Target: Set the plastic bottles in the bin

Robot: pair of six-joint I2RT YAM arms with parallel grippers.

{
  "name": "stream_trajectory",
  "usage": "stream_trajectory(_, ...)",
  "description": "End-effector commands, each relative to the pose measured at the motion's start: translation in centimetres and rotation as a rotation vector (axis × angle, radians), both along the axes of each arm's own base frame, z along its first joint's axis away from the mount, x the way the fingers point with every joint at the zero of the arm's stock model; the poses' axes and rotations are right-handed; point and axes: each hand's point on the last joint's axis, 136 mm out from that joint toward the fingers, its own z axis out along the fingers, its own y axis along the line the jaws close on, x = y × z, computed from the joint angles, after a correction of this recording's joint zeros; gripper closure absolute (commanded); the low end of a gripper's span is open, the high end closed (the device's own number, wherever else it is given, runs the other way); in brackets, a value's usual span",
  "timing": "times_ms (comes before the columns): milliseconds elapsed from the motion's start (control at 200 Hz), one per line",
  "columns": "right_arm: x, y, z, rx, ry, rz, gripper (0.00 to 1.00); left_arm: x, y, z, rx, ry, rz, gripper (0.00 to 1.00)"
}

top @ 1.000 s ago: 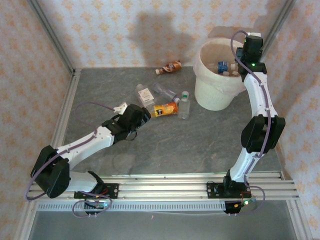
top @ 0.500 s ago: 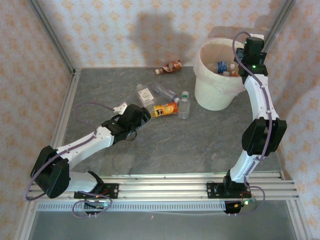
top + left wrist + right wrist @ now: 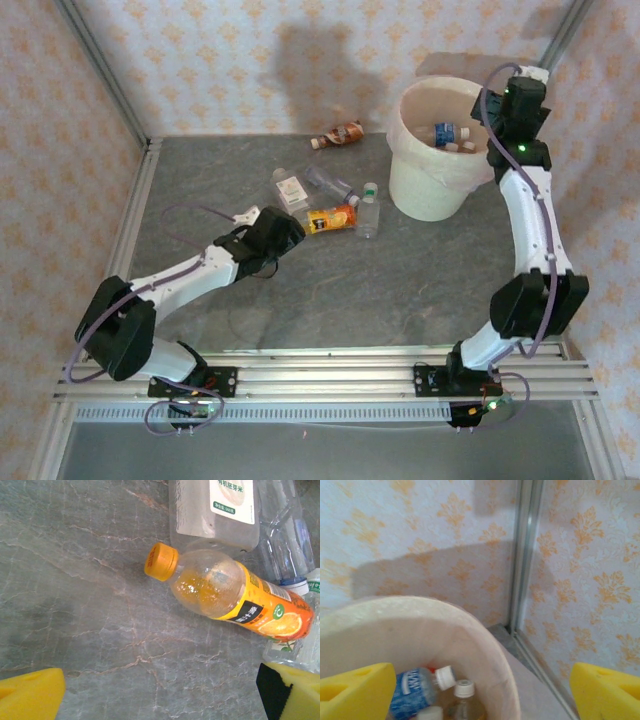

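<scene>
The cream-white bin [image 3: 430, 190] stands at the back right and holds several plastic bottles, among them a blue-labelled one [image 3: 412, 687] and a white-capped one [image 3: 464, 690]. My right gripper [image 3: 480, 695] hangs open and holds nothing above the bin's right rim [image 3: 505, 680]; in the top view it [image 3: 505, 115] is at that rim. On the table lie an orange-labelled bottle [image 3: 235, 592] [image 3: 331, 217], a white-labelled clear one [image 3: 215, 510], a blue-ringed clear one [image 3: 285, 535] and a green-capped one [image 3: 369, 212]. My left gripper [image 3: 162, 700] [image 3: 288, 235] is open just short of the orange bottle.
A brown-red bottle [image 3: 338, 134] lies by the back wall, left of the bin. Metal frame rails run along the left edge [image 3: 135, 220] and up the back right corner [image 3: 522, 555]. Papered walls close in the table on three sides.
My right gripper's jaws have opened wide and that arm has risen a little at the bin's right rim. The left arm has shifted slightly toward the bottles.
</scene>
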Motion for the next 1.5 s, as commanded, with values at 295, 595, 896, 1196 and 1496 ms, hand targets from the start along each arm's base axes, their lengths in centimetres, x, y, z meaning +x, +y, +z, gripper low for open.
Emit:
stream_trajectory(295,-6.3,13.3,3.2,0.201,-0.169,0.486,0.01,2.3,-1.0,0.7,-0.112,-0.020,0.046,0.00)
stream_trajectory(595,-7.8,23.4,-5.6,0.056,0.103,0.693,0.01,1.6,0.1,0.1,-0.116,-0.021,0.090,0.00)
stream_trajectory(896,-8.7,25.7,-16.2,-0.055,0.430,0.685,0.01,0.8,1.3,-0.2,-0.108,-0.020,0.120,0.00)
stream_trajectory(1196,-7.4,24.9,-26.7,-0.042,0.691,0.453,0.01,0.9,1.2,-0.4,-0.106,-0.011,0.119,0.00)
stream_trajectory(1496,-5.5,24.6,-32.5,0.038,0.794,0.285,0.06,0.6,1.6,-0.6,-0.092,0.000,0.120,0.00)
